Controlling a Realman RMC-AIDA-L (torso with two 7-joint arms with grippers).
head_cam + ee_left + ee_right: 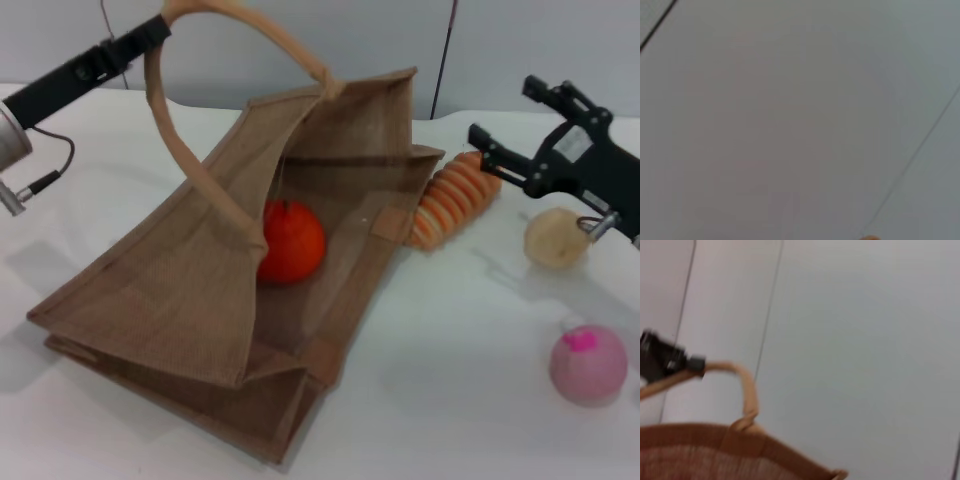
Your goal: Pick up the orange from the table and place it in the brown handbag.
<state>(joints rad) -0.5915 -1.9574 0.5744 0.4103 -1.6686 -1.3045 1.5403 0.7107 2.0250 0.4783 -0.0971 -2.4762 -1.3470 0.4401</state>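
The orange [293, 242] lies inside the brown handbag [170, 300], which rests on its side on the white table [460, 380] with its mouth held open. My left gripper [160, 28] is shut on one loop handle [175, 140] and holds it up at the upper left. It also shows in the right wrist view [665, 362], gripping the handle [742, 385] above the bag's rim [715, 450]. My right gripper [505, 110] is open and empty, raised to the right of the bag's mouth.
An orange-and-cream ribbed loaf [455, 200] lies against the bag's right edge. A pale beige round fruit [555, 238] sits under my right arm. A pink ball [588, 365] sits at the front right. A grey wall stands behind.
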